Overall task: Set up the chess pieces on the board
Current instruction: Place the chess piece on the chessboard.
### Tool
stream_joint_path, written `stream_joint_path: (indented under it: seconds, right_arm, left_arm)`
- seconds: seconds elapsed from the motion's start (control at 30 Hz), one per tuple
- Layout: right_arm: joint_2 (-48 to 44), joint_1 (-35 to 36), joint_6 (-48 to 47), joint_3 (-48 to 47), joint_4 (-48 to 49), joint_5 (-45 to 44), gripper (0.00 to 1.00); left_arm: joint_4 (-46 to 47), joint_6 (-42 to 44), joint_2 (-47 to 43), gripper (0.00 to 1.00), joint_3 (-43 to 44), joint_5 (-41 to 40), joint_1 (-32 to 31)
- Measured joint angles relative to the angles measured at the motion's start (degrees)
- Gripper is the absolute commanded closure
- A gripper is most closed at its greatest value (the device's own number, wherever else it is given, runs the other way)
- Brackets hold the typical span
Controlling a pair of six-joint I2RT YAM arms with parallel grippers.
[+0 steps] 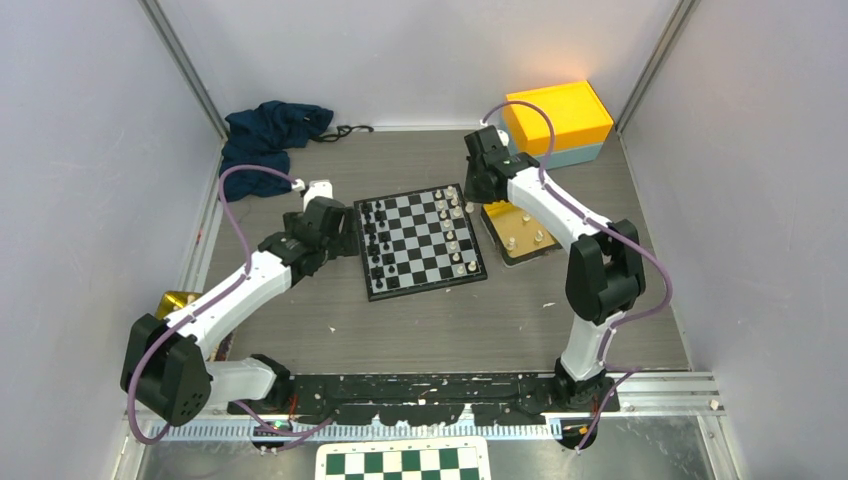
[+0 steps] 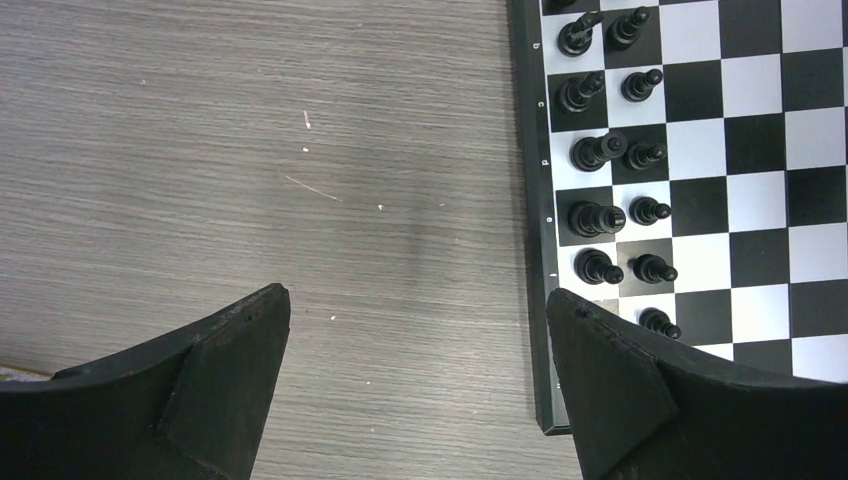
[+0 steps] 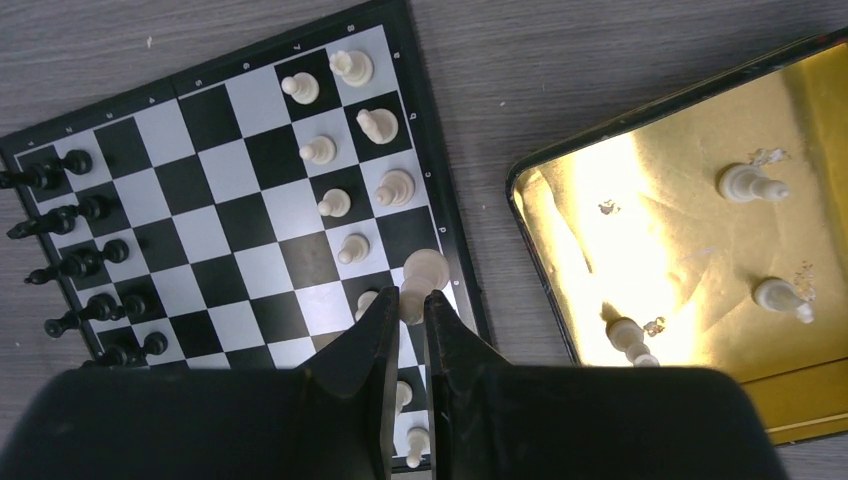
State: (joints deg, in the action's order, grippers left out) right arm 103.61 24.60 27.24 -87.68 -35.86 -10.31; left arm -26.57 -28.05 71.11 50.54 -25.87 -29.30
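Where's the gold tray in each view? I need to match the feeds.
Top external: gold tray just right of the board.
Left wrist: not in it.
Right wrist: right half, beside the board.
Shared landmark: the board, in all three.

This is a robotics lab test cell: plain pale wall panels (image 1: pixel 80 160) and metal corner posts (image 1: pixel 178 62) box in a wood-grain table (image 1: pixel 430 325). At 6 o'clock a black rail (image 1: pixel 420 386) carries the bolted left arm (image 1: pixel 235 295) and right arm (image 1: pixel 600 275), purple cables (image 1: pixel 232 195) trailing, beside a green-and-white checkered panel (image 1: pixel 403 462).
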Motion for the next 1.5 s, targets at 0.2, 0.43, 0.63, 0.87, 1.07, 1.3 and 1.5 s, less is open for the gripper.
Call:
stream_joint_path:
  seconds: [0.2, 0.43, 0.63, 0.87, 1.07, 1.3, 1.5]
  right_arm:
    - [2.32, 0.96, 0.22, -0.02, 0.02, 0.31, 0.99]
    - [4.2, 1.38, 0.37, -0.02, 0.31, 1.07, 0.99]
    - [5.44, 1.6, 0.37, -0.02, 1.25, 1.53, 0.99]
    - [7.17, 1.68, 0.35, 0.28, 2.43, 2.05, 0.99]
    - [7.56, 1.81, 0.31, 0.48, 3.15, 2.12, 0.99]
    - [8.24, 1.92, 0.28, 0.48, 3.8, 2.51, 0.99]
    - [8.79, 1.92, 0.28, 0.48, 4.04, 2.75, 0.99]
  left_arm:
    - [0.0, 0.0, -0.04, 0.0, -0.26, 0.0, 0.0]
    - [0.0, 0.0, -0.28, 0.0, -0.33, 0.0, 0.0]
    - [-0.02, 0.0, -0.44, 0.0, -0.33, 0.0, 0.0]
    - [0.0, 0.0, -0.55, 0.0, -0.35, -0.02, 0.0]
    - [-0.02, 0.0, -0.55, 0.0, -0.35, 0.0, 0.0]
    - [0.0, 0.0, -0.55, 0.0, -0.35, -0.02, 0.0]
    - [0.0, 0.0, -0.55, 0.0, -0.35, -0.02, 0.0]
